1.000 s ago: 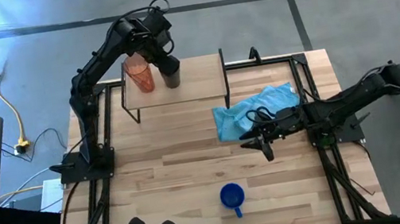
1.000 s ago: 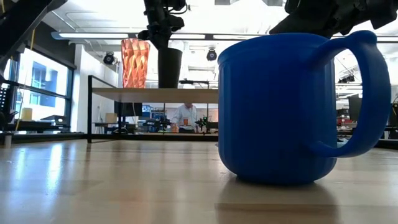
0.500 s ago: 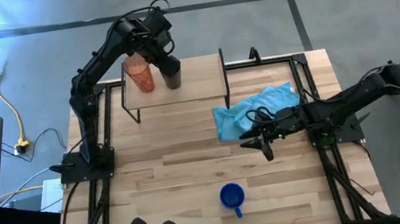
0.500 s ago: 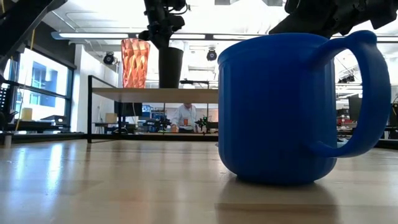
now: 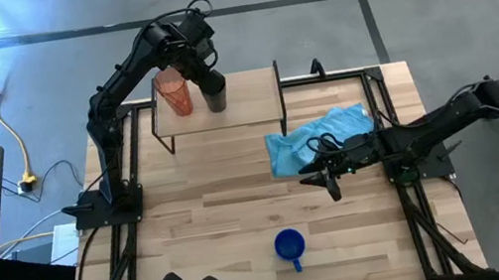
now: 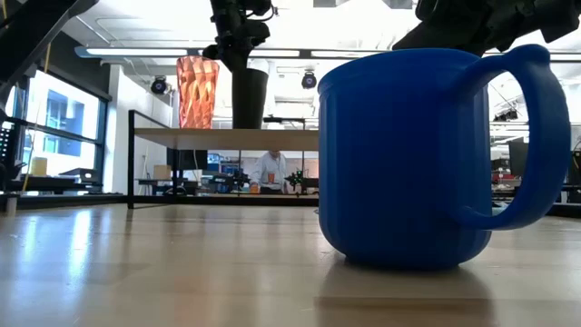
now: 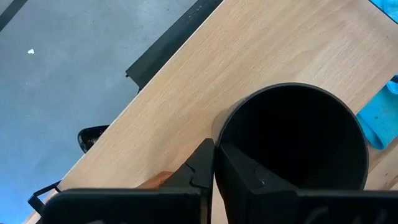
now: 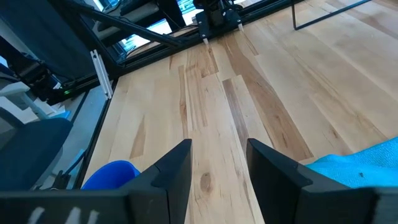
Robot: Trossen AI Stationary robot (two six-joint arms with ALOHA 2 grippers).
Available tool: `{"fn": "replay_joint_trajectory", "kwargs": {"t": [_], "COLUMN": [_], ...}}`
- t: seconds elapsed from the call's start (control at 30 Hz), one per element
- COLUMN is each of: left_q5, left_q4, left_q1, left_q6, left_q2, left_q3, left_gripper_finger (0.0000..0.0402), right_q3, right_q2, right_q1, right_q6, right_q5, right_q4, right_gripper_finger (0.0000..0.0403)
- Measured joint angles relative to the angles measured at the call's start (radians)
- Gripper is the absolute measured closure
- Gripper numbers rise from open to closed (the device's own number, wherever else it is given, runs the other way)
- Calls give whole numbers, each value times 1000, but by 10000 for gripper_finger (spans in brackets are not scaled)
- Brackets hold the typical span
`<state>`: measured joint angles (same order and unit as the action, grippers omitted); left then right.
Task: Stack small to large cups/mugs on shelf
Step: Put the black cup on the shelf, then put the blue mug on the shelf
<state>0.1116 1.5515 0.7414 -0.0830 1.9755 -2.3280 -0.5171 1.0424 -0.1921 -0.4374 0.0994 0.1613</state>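
The shelf (image 5: 247, 95) stands at the table's far side on black legs. On it stand the orange-red tumbler (image 5: 174, 93) and, to its right, the black cup (image 5: 214, 96), both upright on their bases in the low view (image 6: 197, 91) (image 6: 247, 100). My left gripper (image 5: 204, 75) is above the black cup and shut on it. The blue mug (image 5: 289, 246) stands on the table near the front edge, handle toward the front. My right gripper (image 5: 328, 183) hovers open over the table beside the cloth, holding nothing. My left gripper pinches the black cup's wall at its rim (image 7: 219, 144), with one finger (image 7: 200, 163) outside and one finger (image 7: 245, 177) inside the cup. The fingers come steeply from above. The cup stands upright with its base on the shelf (image 6: 227, 136).
A light-blue cloth (image 5: 314, 138) lies crumpled on the table right of the shelf, just behind my right gripper. Bare tabletop (image 5: 210, 207) stretches between the shelf and the blue mug. Black frame rails (image 5: 125, 180) run along both sides. A person (image 6: 270, 169) shows far behind.
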Motion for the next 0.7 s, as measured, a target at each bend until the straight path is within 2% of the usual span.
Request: {"fn": "replay_joint_trajectory", "kwargs": {"t": [0.7], "left_q5": [10], "left_q4": [0], "left_q1": [0], "left_q6": [0], "left_q2": [0], "left_q3": [0], "left_gripper_finger": [283], "right_q3": [0], "right_q2": [0], "right_q1": [0], "right_q6": [0], "right_q5": [0], "right_q4": [0], "right_gripper_finger": [258]}}
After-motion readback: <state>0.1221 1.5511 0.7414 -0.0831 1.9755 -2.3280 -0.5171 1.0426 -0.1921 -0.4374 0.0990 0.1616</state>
